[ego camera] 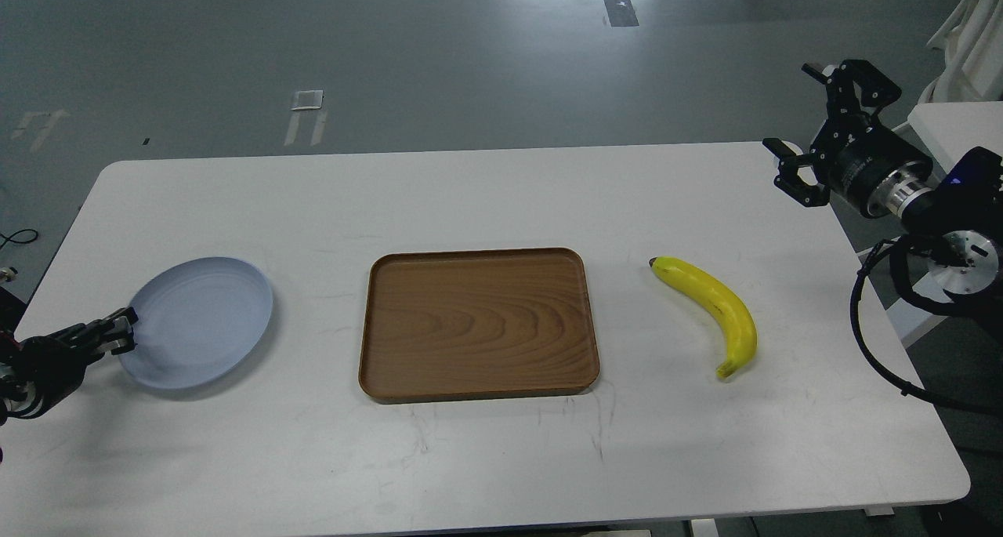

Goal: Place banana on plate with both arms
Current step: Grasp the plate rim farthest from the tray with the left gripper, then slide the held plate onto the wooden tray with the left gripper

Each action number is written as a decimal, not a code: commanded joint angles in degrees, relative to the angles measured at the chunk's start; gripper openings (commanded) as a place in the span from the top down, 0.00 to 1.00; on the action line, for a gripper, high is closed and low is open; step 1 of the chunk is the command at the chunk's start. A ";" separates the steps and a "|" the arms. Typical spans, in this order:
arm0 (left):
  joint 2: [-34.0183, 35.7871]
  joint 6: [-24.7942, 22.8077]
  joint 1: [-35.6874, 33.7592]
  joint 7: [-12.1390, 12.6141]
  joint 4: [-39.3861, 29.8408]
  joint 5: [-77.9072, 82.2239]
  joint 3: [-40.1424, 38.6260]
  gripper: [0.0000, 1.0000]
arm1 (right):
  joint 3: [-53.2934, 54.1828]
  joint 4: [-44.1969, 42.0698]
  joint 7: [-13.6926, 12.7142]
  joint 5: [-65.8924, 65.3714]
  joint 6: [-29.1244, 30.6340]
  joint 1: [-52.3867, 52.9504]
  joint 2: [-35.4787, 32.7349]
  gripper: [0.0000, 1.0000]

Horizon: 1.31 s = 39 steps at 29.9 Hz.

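Left gripper point(117, 329) clamps the plate's point(204, 317) rim; right gripper point(799, 125) hangs spread.

A white table point(486, 200) carries 3 things: plate point(205, 317) left, wooden tray point(479, 323) centre, banana point(713, 305) right.

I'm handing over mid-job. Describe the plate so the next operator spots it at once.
Start at the brown wooden tray in the middle of the white table, then look to its left. The plate sits near the table's left edge, with the left gripper at its rim. It is round, shallow and pale blue, unlike the rectangular tray.
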 commanded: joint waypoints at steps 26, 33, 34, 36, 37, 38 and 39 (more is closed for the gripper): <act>-5.77 -0.40 -15.06 -4.52 -19.34 4.91 -0.09 1.00 | 3.28 0.86 -0.88 0.00 -1.05 1.35 0.01 0.00; -15.18 -6.03 -15.94 -4.52 -17.94 5.80 0.09 1.00 | 1.79 0.95 -4.93 -0.09 -3.16 8.64 0.80 0.00; -16.84 -6.03 -16.03 -4.52 -17.50 5.80 0.87 1.00 | 1.27 0.86 -4.93 -0.09 -3.25 9.43 0.80 0.00; -18.26 -6.03 -16.55 -4.52 -16.10 5.80 2.01 1.00 | 0.30 0.95 -4.93 -0.09 -3.25 10.23 0.89 0.00; -19.83 -6.11 -17.34 -4.52 -14.35 5.71 3.06 1.00 | -0.49 0.95 -4.93 -0.09 -3.25 10.93 1.06 0.00; -20.72 -6.20 -17.69 -4.52 -13.29 5.71 3.68 1.00 | -0.76 0.95 -4.93 -0.09 -3.25 11.11 1.15 0.00; -22.47 -6.20 -17.87 -4.52 -11.19 5.71 4.56 1.00 | -0.85 0.95 -4.93 -0.09 -3.25 11.20 1.24 0.00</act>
